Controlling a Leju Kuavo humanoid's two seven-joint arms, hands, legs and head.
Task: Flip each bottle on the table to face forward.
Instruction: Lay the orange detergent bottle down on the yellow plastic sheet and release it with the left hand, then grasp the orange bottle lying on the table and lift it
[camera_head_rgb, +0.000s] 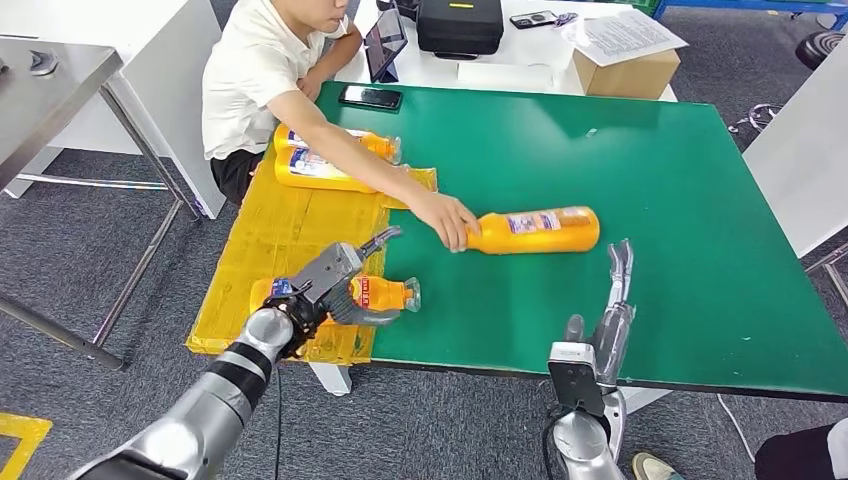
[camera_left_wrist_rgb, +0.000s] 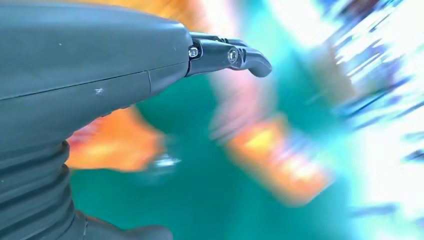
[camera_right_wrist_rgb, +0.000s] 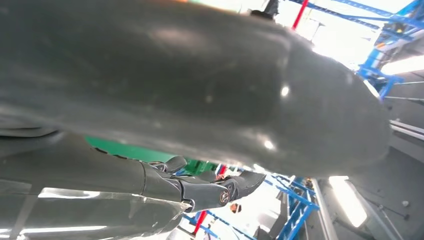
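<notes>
orange bottle (camera_head_rgb: 535, 230) lying sideways on green table (camera_head_rgb: 700, 200), label up

Left arm: silver, reaches in from the lower left, bent toward the tabletop's (camera_head_rgb: 650, 200) near-left corner.
Left hand (camera_head_rgb: 335, 283): fingers (camera_head_rgb: 382, 240) and thumb apart, over a lying bottle (camera_head_rgb: 385, 293); grip unclear.
Right arm: raised at the near edge.
Right hand (camera_head_rgb: 612, 310): fingers (camera_head_rgb: 621, 262) straight, pointing forward, holding nothing.
</notes>
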